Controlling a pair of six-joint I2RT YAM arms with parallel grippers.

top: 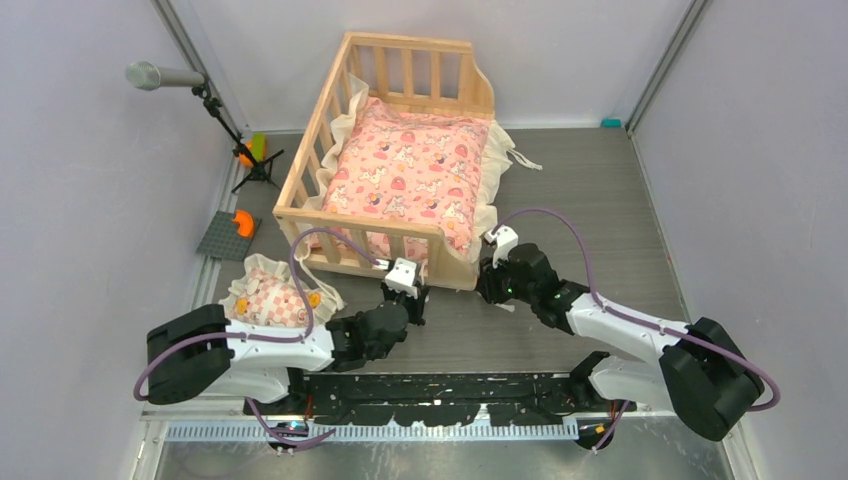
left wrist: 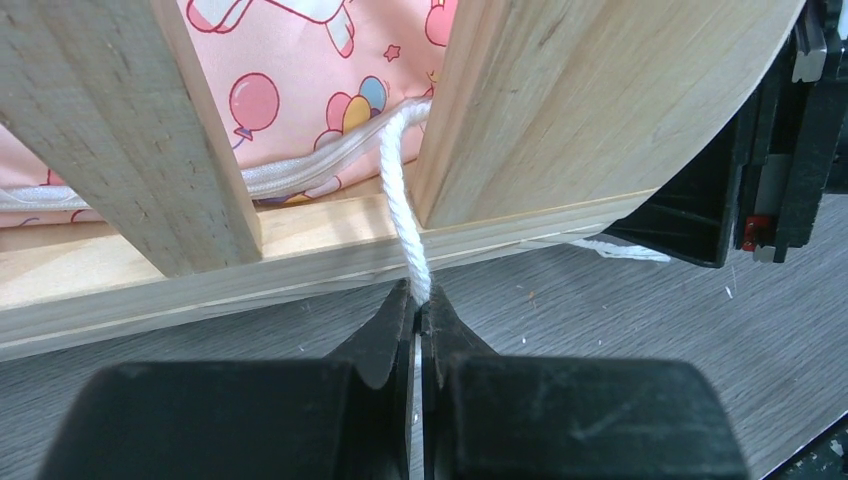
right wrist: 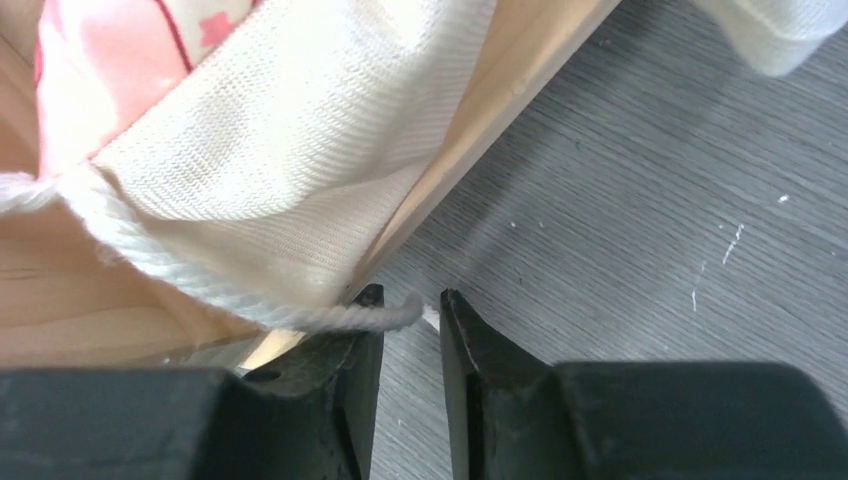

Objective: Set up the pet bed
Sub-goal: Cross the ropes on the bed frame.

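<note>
The pet bed (top: 350, 222), a pale wooden crib with slatted rails, stands on the grey tabletop (top: 600, 200) towards its far edge and left of centre, its foot rail facing the arms. A pink printed cushion (top: 410, 170) with a cream frill (right wrist: 300, 150) fills it, and a small frilled pillow (top: 268, 300) lies near the tabletop's near left corner. At the foot rail the left gripper (left wrist: 420, 300) has its jaws pressed together on a white cord (left wrist: 400, 200) that comes out between two slats from the cushion. At the bed's near right corner the right gripper (right wrist: 410, 300) has its jaws apart, with the end of a second cord (right wrist: 330, 317) lying across the left fingertip (right wrist: 365, 300) into the gap, not pinched
</note>
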